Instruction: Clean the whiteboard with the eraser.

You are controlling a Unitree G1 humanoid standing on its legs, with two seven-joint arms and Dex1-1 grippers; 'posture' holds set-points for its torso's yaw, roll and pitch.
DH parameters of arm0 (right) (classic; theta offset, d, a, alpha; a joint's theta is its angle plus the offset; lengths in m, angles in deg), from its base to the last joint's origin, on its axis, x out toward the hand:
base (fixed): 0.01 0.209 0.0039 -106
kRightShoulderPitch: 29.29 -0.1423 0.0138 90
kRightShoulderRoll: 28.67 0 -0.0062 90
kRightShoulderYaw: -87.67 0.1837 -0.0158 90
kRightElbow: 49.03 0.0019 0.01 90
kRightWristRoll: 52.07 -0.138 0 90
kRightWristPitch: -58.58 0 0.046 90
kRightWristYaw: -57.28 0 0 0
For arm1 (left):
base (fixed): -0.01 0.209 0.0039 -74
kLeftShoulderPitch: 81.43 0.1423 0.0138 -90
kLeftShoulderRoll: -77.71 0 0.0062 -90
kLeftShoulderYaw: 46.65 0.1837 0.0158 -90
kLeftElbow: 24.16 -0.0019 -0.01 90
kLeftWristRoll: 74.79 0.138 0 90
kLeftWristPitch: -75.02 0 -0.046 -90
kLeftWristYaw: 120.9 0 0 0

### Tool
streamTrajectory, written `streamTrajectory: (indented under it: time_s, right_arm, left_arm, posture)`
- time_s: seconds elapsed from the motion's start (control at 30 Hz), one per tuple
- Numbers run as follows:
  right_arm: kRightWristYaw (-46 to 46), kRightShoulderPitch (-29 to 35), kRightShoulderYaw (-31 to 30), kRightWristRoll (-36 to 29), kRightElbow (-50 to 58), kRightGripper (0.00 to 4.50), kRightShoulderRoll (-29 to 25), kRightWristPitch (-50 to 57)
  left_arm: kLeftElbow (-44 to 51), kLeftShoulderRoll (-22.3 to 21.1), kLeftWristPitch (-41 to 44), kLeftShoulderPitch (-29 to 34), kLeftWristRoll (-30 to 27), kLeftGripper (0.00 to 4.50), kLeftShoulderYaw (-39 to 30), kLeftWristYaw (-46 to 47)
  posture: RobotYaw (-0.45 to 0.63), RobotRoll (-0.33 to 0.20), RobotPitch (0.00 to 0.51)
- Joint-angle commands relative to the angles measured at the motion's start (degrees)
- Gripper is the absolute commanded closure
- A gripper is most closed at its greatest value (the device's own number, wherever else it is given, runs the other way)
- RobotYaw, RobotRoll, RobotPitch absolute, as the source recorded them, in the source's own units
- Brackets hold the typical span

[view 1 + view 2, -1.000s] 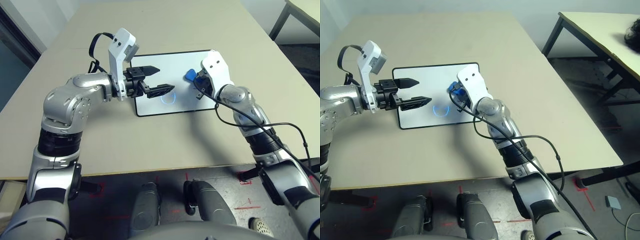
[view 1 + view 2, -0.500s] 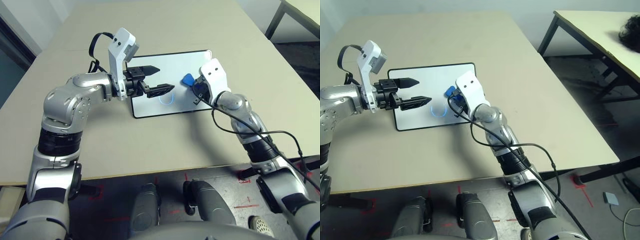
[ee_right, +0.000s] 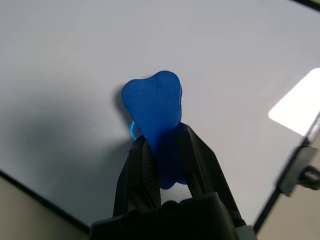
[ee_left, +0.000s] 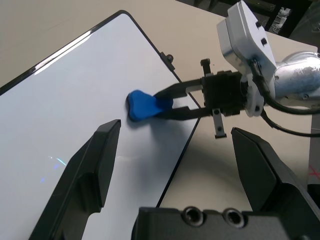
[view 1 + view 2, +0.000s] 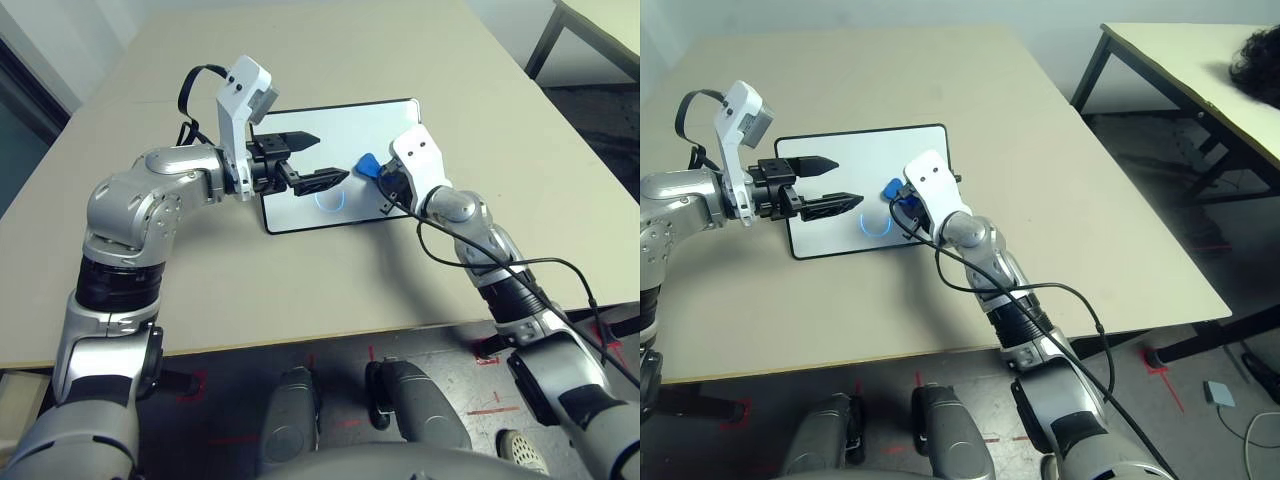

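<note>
Now the right gripper [image 3: 165, 150], clamped on the eraser [image 3: 155, 107], has slid it across the whiteboard [image 5: 300, 215] toward the blue circle [image 5: 331, 200]. The left gripper [image 5: 318, 160] hovers spread apart above that mark.

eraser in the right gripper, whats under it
The whiteboard lies under the eraser. In the right wrist view, a bit of blue mark peeks out beside it; anything beneath is covered.
</note>
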Motion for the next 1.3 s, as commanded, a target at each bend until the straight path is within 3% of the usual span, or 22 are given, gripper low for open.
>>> streamTrajectory:
  time_s: [0.03,0.57,0.9,1.07,1.3]
  right_arm:
    - [-2.0,0.9,2.0,0.6,-6.2,3.81,-1.7,1.6]
    - [2.2,6.6,-4.4,1.5,0.3,3.81,2.6,3.5]
    - [3.6,7.1,-4.4,1.6,1.7,3.81,1.8,4.4]
    - [4.5,5.0,0.0,-1.1,6.2,3.81,1.0,8.6]
    - [5.1,-2.2,10.5,-7.3,22.5,3.81,-1.7,27.5]
  left_arm:
    - [0.0,-0.5,0.3,-0.5,0.2,0.0,0.7,-0.6]
    - [-1.0,-0.2,-0.3,-1.1,0.8,0.0,1.1,-1.1]
    - [-0.7,0.4,-0.5,-0.7,0.8,0.0,1.0,-0.6]
    - [-1.0,1.4,-2.2,-0.5,1.4,0.0,-0.3,1.1]
    - [-3.6,4.7,-8.3,-1.5,3.1,0.0,-6.8,8.6]
  posture:
    - [-0.03,0.0,0.163]
    - [-0.03,0.0,0.159]
    - [-0.03,0.0,0.151]
    - [-0.02,0.0,0.148]
    - [0.0,0.0,0.151]
